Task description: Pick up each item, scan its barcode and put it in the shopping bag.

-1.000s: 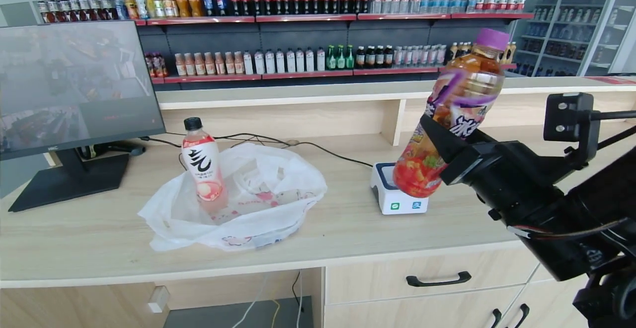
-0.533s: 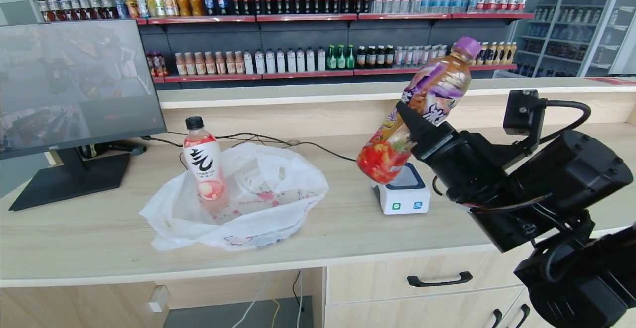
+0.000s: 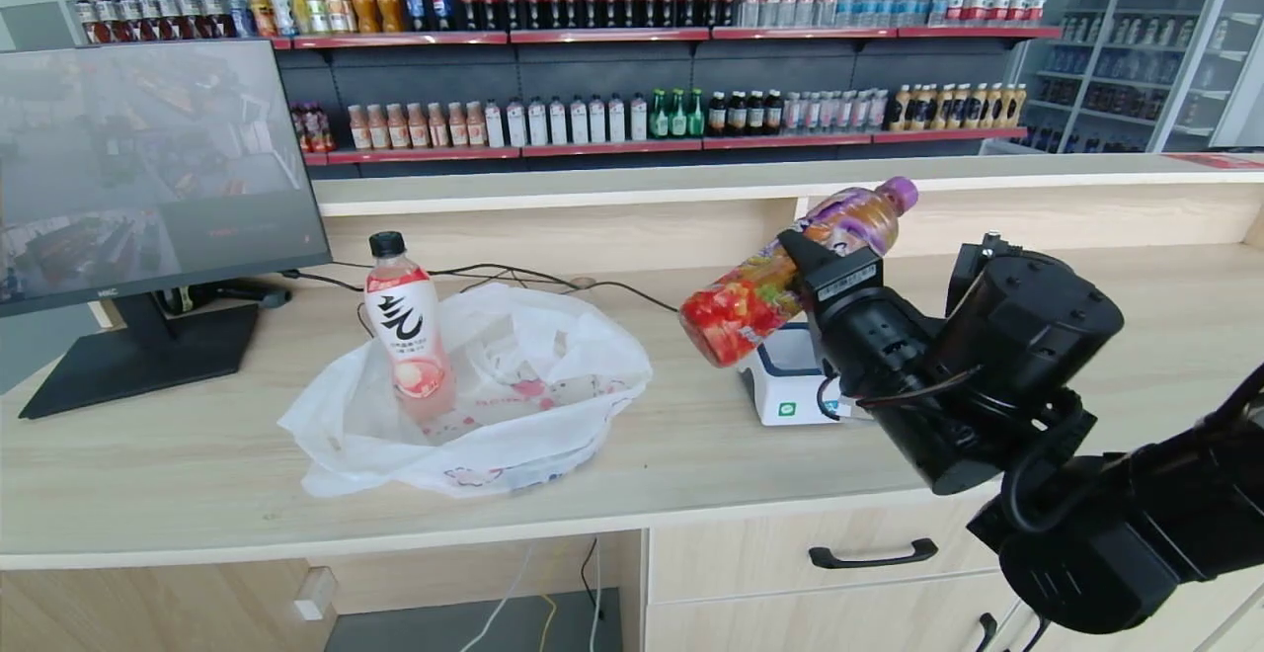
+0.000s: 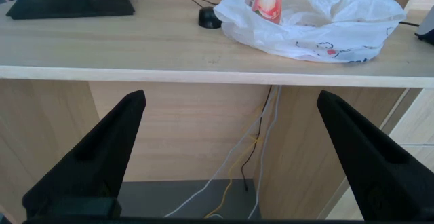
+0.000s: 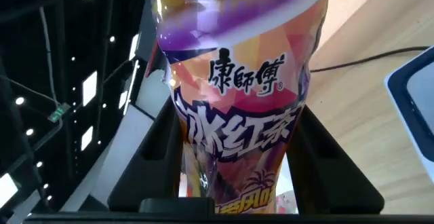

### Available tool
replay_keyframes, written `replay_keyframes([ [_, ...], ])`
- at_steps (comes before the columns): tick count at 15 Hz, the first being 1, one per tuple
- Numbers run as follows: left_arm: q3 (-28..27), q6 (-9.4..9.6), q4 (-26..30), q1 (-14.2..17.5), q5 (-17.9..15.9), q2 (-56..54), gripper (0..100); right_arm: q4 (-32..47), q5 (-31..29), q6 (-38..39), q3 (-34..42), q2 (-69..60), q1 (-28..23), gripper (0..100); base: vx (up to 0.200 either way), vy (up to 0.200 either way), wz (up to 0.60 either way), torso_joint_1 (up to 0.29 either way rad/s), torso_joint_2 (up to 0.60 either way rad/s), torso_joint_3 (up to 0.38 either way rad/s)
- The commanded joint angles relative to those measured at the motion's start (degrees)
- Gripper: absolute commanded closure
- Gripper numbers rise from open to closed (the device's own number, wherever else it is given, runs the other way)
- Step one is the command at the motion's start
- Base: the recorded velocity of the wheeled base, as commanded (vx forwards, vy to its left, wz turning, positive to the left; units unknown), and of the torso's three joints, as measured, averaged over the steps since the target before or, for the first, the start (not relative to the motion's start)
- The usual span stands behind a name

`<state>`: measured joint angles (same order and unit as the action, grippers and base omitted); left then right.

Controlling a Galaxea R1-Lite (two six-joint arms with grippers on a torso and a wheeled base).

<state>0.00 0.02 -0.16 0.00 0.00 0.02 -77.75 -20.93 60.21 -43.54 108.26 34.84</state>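
Head view: bottle (image 3: pixel 736 311), right end effector (image 3: pixel 805 262) hide scanner (image 3: pixel 785 390), seemingly half.

Large Chinese characters ran across the label of the tea bottle (image 5: pixel 234 108). Bold black brush characters stood on the pink bottle (image 3: pixel 403 321). The scanner (image 3: pixel 778 390) bore a small green icon, and the monitor (image 3: pixel 104 293) a bezel logo too small to read.

Counter items, by no.: bottles ×2, i.e. pink-label bottle (image 3: pixel 400 311) & purple-cap bottle (image 3: pixel 750 301); shopping bag (image 3: pixel 523 454) ×1; scanner (image 3: pixel 775 387) ×1; monitor (image 3: pixel 148 158) ×1; drink shelves (image 3: pixel 612 37) behind ×2.
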Motion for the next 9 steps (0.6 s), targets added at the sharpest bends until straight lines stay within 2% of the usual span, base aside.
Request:
replay_keyframes([
  [1, 0.00, -0.02, -0.02, 0.00, 0.00, -0.02, 0, 0.41, -0.07, 2.46, -2.16, 1.33, -1.35, 100, 0.000, 0.000, 0.00, 0.000, 0.00, 0.000],
  [2, 0.00, -0.02, -0.02, 0.00, 0.00, -0.02, 0, 0.50, -0.07, 3.86, -2.42, 1.77, -1.88, 100, 0.000, 0.000, 0.00, 0.000, 0.00, 0.000],
  [4, 0.00, -0.02, -0.02, 0.00, 0.00, -0.02, 0, 0.50, -0.78, 13.36, -3.21, 0.98, -3.90, 100, 0.000, 0.000, 0.00, 0.000, 0.00, 0.000],
  [9, 0.00, 0.15, -0.11, 0.00, 0.00, -0.02, 0, -0.47, -5.61, 22.76, -4.53, 5.38, -7.24, 100, 0.000, 0.000, 0.00, 0.000, 0.00, 0.000],
])
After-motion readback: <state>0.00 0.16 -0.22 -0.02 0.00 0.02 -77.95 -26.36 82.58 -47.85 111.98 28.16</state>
